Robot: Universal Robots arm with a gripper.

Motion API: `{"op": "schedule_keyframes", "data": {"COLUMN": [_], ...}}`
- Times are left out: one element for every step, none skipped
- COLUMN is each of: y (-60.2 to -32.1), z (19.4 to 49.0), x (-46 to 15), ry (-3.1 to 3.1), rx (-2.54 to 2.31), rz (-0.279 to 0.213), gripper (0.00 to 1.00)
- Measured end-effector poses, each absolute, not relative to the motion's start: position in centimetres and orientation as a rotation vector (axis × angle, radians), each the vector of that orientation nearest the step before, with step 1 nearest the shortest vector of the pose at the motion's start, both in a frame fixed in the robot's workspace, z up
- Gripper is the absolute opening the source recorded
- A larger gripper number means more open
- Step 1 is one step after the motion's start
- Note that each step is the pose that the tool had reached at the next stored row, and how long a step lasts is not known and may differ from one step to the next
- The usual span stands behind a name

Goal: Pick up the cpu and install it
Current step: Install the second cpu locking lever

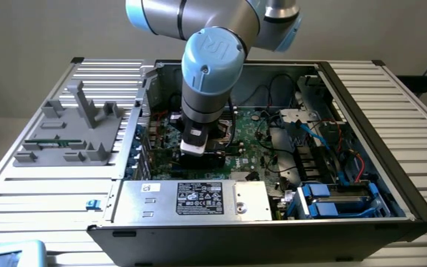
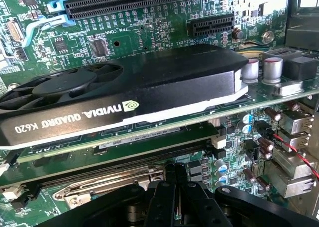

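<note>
My gripper (image 1: 198, 160) reaches down inside the open computer case (image 1: 391, 167), low over the green motherboard (image 1: 251, 150). In the wrist view its black fingers (image 2: 169, 197) are pressed together, so the gripper (image 2: 177, 179) is shut, with nothing showing between them. Just beyond the fingertips lies the metal bracket of the socket frame (image 2: 107, 184). The cpu is hidden from view. A black NVIDIA Quadro graphics card (image 2: 124, 95) stands in its slot right behind the socket.
A silver power supply box with a white label (image 1: 198, 200) sits at the case's near side. Blue drive caddies (image 1: 332, 203) and cables (image 1: 324, 139) crowd the exterior view's right. A grey fixture (image 1: 73, 130) stands on the slatted table at the exterior view's left.
</note>
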State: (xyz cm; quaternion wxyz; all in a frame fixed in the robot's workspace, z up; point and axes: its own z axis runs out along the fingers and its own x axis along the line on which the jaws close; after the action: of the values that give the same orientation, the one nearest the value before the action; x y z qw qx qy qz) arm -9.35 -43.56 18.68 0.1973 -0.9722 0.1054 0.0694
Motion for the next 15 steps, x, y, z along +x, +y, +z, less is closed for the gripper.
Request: {"op": "schedule_keyframes", "data": {"y": [-43.56,-43.56,-43.56,-43.56,-43.56,-43.58,-43.59,-43.61,-43.63,-43.64,-43.65,-43.66,-43.67,-43.68,-43.69], "z": [18.67,18.67,18.67,18.66,18.66,18.66,18.67,18.66,18.66,18.66,18.66,18.66,18.66,18.67,18.67], "x": [-9.35,-9.35,-9.35,-9.35,-9.35,-9.36,-9.36,-9.37,-9.37,-9.38,-9.38,-9.39,-9.39,-9.40,-9.41], "ry": [0.295,0.295,0.295,0.295,0.295,0.295,0.295,0.295,0.295,0.295,0.295,0.295,0.295,0.295,0.295], "rx": [-2.722,-2.721,-2.721,-2.721,-2.721,-2.721,-2.721,-2.721,-2.721,-2.721,-2.721,-2.721,-2.721,-2.721,-2.721], "rz": [0.194,0.194,0.194,0.194,0.194,0.194,0.194,0.194,0.194,0.194,0.194,0.194,0.194,0.194,0.194], "gripper": [0.12,0.12,0.12,0.12,0.12,0.12,0.12,0.12,0.12,0.12,0.12,0.12,0.12,0.12,0.12]}}
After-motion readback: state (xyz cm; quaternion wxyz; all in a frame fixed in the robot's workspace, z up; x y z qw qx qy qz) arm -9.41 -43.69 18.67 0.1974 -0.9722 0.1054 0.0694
